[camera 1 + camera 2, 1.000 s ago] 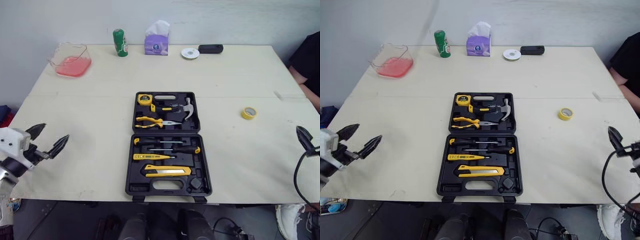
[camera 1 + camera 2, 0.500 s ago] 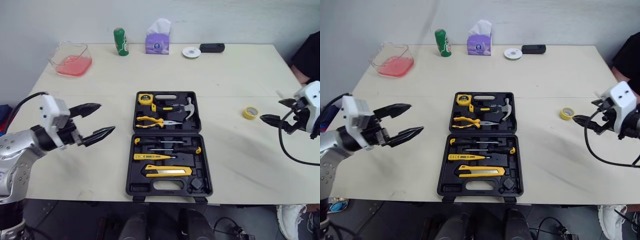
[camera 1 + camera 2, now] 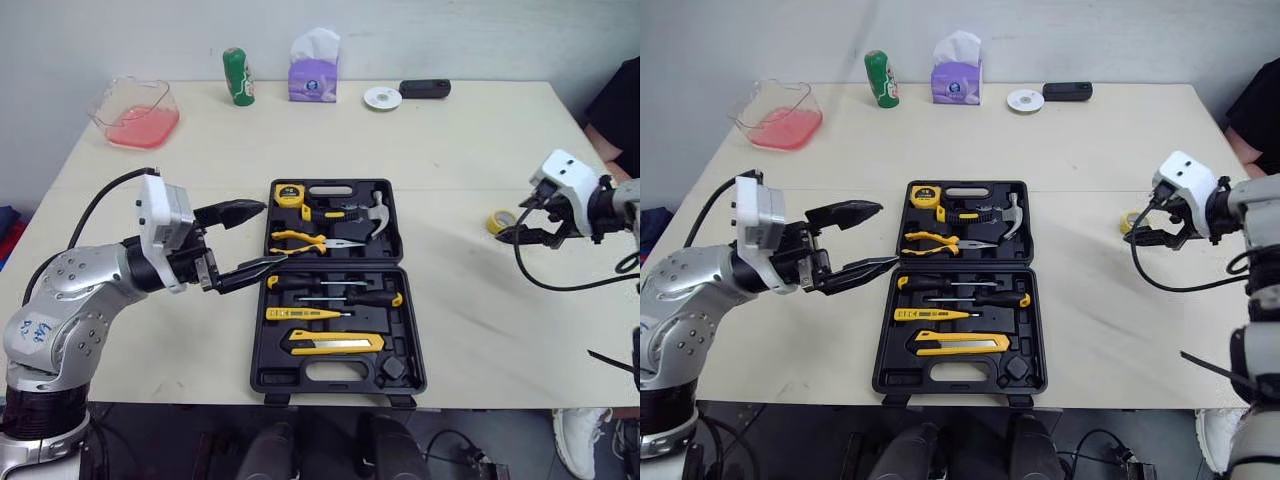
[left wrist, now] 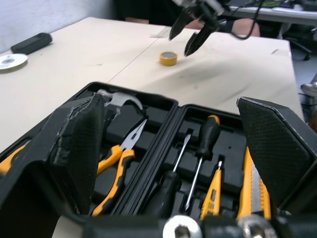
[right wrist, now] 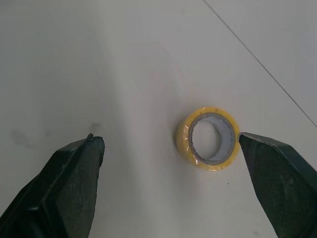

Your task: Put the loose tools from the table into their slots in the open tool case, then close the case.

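The right tool (image 3: 522, 222), its fingers spread wide, hovers close to the yellow tape roll (image 5: 208, 137), which lies loose on the table (image 3: 470, 330) right of the open tool case (image 3: 340, 372). The left tool (image 3: 271, 233), also spread, hangs over the case's left edge, beside the pliers (image 3: 310, 243).

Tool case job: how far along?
Done: hammer, pliers, screwdrivers and knife sit in the open case. In hand: the right gripper, fingers open, hovers at the yellow tape roll on the table, not gripping; the left gripper is open at the case's left edge. Left: stow the tape, close the case.
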Motion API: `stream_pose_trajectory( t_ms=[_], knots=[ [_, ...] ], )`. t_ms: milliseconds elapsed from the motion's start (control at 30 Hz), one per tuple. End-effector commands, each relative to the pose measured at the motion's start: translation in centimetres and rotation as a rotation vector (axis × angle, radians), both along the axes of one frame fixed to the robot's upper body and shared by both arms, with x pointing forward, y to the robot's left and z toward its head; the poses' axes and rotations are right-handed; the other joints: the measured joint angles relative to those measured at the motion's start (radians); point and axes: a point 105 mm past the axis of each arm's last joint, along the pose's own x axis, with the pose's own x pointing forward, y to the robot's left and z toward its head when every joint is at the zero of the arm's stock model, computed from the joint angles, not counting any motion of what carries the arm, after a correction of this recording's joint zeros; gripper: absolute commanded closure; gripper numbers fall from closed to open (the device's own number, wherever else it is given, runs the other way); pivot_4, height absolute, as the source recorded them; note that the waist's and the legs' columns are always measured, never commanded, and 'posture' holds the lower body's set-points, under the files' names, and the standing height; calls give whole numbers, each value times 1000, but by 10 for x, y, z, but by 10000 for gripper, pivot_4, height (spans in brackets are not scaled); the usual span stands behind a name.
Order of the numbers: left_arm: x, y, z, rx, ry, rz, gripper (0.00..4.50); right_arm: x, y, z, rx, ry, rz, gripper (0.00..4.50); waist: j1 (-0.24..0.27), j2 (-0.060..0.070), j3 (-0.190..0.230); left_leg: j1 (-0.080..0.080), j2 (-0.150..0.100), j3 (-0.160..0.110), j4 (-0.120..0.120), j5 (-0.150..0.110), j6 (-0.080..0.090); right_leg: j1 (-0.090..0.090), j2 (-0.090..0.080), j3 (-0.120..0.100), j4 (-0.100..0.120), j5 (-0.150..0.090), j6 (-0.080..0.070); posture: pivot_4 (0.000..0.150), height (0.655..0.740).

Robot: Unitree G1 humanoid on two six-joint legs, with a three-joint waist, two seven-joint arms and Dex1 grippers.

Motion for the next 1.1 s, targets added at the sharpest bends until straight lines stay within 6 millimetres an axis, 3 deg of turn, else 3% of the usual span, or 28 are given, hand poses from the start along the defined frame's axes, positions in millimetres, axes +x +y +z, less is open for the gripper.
stream_pose_trajectory(
  t_ms=[33, 267, 1100],
  knots=[
    [-7, -8, 8, 2, -36, -41, 187, 0, -4, 7, -31, 16, 7, 0, 0, 0, 0, 0, 0, 0, 0, 0, 0, 0, 0, 0, 0, 0, 0, 1500, 7400],
    [-9, -15, 7, 4, -33, -66, 187, 3, 1, -4, -76, 118, 4, 0, 1, 0, 0, 0, 0, 0, 2, 0, 0, 0, 0, 1, 2, 0, 0, 1500, 7400],
    [-13, -16, 11, 9, -33, -64, 187, 21, 13, -32, -61, 99, -111, 0, -3, 0, 0, -1, 0, -1, 5, 1, -1, 0, 0, 3, 6, 0, -1, 1500, 7400]
  ],
)
